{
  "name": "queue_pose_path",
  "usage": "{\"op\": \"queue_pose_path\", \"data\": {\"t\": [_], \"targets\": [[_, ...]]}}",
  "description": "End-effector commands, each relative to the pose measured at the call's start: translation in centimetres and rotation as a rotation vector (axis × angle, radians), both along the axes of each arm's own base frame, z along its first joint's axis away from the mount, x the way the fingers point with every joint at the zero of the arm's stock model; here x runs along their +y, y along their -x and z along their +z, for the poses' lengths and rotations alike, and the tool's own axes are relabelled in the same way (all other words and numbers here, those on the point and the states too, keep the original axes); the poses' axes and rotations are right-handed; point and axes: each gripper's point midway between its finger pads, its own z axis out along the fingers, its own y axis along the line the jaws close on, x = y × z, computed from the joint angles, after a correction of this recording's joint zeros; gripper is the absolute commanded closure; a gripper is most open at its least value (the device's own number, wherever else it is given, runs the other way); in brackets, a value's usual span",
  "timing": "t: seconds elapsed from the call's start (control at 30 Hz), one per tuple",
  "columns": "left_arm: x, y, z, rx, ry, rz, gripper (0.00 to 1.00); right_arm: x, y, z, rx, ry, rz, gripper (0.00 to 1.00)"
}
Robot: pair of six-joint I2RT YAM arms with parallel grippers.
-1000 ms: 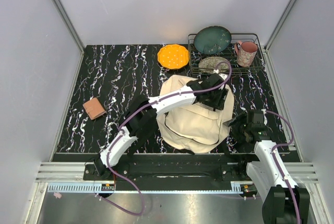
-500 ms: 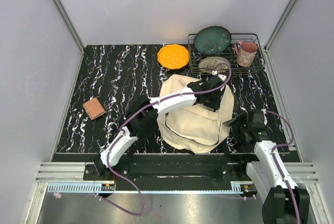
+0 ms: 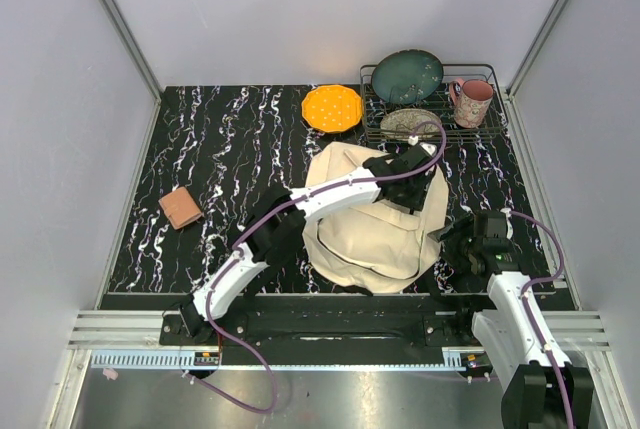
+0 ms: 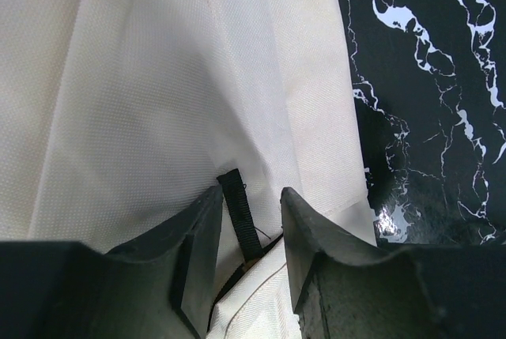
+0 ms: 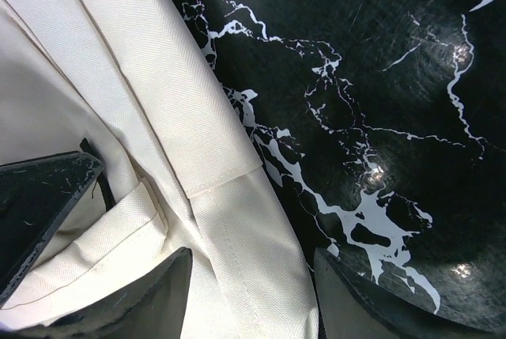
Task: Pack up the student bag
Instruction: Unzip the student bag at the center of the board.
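Left jaws narrower — astride black tab (image 4: 239,212) on student bag (image 4: 142,102) — right jaws wide.

Open table (image 3: 230,149) lies left of the bag (image 3: 360,239), save a brown block (image 3: 181,208); a rack (image 3: 450,129) and plate (image 3: 332,107) crowd its far side.
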Motion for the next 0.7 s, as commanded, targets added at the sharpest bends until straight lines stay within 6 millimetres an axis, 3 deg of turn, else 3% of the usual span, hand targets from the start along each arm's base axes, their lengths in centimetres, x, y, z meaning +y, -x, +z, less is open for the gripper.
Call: {"op": "queue_pose_path", "data": {"t": [0.0,0.1,0.27,0.47,0.57,0.6,0.67], "targets": [[5.5,-0.1,-7.2,0.027,-0.288,0.070,0.59,0.0,0.0,0.3,-0.010,-0.007,-0.008,0.32],[6.2,-0.3,-7.6,0.012,-0.322,0.083,0.61,0.0,0.0,0.4,-0.015,-0.008,-0.011,0.32],[7.3,-0.4,-8.7,0.000,-0.382,0.092,0.75,0.0,0.1,0.4,-0.018,-0.008,-0.014,0.32],[7.6,-0.2,-9.2,-0.019,-0.420,0.082,0.76,0.0,0.1,0.5,-0.020,-0.009,-0.015,0.32],[7.7,-0.2,-9.2,-0.024,-0.428,0.079,0.85,0.0,0.1,0.5,-0.021,-0.008,-0.015,0.32],[7.7,-0.2,-9.2,-0.025,-0.430,0.079,1.00,-0.1,0.1,0.5,-0.024,-0.008,-0.019,0.32],[7.9,-0.3,-9.2,-0.029,-0.445,0.079,1.00,-0.1,0.2,0.5,-0.021,-0.008,-0.021,0.32]]}}
